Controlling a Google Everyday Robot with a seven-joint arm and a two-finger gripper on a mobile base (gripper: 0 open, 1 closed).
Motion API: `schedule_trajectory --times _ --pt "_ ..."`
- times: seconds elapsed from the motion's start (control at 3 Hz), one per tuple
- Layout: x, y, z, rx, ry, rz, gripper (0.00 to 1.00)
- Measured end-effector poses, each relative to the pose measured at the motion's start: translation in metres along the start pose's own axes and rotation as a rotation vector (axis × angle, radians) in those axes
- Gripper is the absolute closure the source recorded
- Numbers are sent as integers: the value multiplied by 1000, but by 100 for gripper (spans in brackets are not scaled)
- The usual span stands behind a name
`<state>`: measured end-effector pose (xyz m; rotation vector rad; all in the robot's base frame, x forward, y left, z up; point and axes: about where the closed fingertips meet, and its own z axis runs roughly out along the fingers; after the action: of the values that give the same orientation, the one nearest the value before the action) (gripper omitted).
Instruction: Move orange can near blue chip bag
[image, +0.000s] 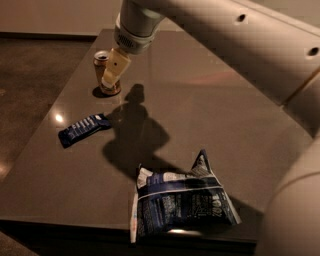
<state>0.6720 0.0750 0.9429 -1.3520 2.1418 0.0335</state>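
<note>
The orange can (100, 64) stands upright at the far left of the dark table (210, 115). My gripper (112, 76) hangs from the pale arm near the can, overlapping its right side and partly hiding it. The blue chip bag (181, 204), dark blue and white and crumpled, lies near the table's front edge, well apart from the can.
A small slim dark blue bar wrapper (84, 129) lies on the left part of the table, between the can and the front edge. The arm's large pale links (260, 55) fill the upper right. The floor (35, 75) lies to the left of the table.
</note>
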Motion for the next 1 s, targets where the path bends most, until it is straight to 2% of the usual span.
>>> schedule_trajectory --times 0.33,0.67,1.0 --pt "-13 -8 26 13 35 50 0" --pt "-21 -5 46 -22 41 64 0" --pt "-28 5 58 -68 34 49 0"
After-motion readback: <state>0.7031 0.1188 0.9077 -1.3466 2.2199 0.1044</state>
